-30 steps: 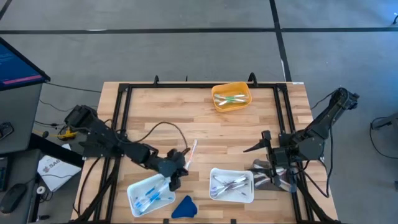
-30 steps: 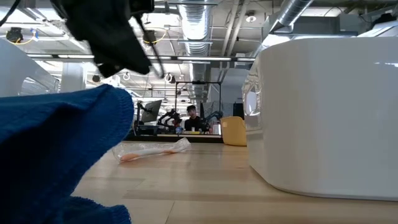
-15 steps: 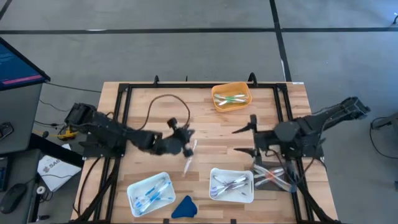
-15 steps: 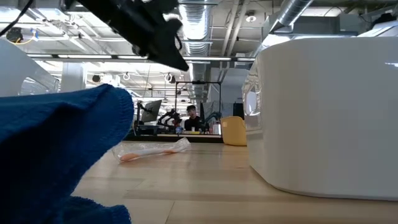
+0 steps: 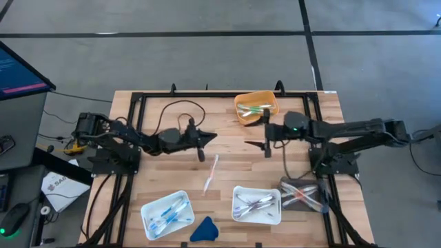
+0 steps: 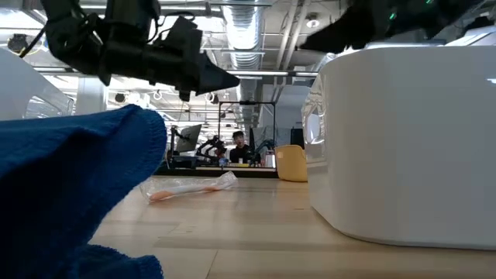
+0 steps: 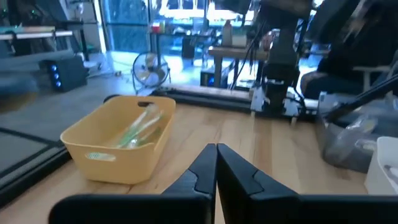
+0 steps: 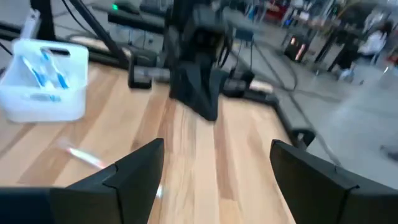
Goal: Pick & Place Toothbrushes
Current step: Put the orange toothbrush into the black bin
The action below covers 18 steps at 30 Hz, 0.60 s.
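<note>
Toothbrushes lie in several places on the wooden table (image 5: 227,148): green ones in the yellow bin (image 5: 256,107) at the far edge, blue ones in the left white tray (image 5: 167,214), mixed ones in the right white tray (image 5: 258,204), and more in a clear heap (image 5: 303,195) beside it. One wrapped toothbrush (image 5: 211,173) lies loose mid-table. The left pincer (image 5: 207,136) hangs over the table's middle, fingers pressed together, empty. The right pincer (image 5: 266,138), fingers spread, hovers near the yellow bin. A blue cloth (image 5: 204,229) sits at the near edge.
</note>
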Available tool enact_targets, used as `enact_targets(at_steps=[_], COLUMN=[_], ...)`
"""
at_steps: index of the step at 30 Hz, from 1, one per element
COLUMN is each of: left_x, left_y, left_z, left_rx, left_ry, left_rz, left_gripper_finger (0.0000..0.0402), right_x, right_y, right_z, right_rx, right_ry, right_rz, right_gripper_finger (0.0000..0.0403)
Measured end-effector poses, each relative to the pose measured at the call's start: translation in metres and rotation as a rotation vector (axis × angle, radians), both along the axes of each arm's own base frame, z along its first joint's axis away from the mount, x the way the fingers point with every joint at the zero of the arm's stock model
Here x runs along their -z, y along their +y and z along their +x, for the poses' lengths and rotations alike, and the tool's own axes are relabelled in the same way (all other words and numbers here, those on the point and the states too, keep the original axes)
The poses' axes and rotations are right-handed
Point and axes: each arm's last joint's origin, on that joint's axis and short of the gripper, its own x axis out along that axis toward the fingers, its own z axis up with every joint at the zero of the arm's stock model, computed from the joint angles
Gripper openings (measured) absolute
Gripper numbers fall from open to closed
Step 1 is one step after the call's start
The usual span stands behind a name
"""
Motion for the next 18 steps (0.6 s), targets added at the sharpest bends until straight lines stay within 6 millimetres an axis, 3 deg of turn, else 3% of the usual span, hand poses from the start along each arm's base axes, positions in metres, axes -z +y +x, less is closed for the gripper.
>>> enact_targets(at_steps=[5,11,18], left_x=[0.003,0.006,0.015], left_y=[0.005,0.004,0.007], left_z=[-0.006,-0.006,-0.010], left_rx=[0.029,0.032,0.018], left_ry=[-0.030,0.003,0.071], left_rz=[-0.003,-0.006,-0.001], left_gripper_finger=[0.0004,0.0004,0.0004], right_x=[0.020,0.048,0.054], right_y=[-0.013,-0.009,-0.011], right_z=[0.023,0.043,0.067], right_rx=[-0.049,-0.233,-0.221], right_ry=[-0.001,0.084,0.126], right_rz=[0.030,-0.050,0.016], right_gripper_finger=[0.0286,0.0286,0.0286])
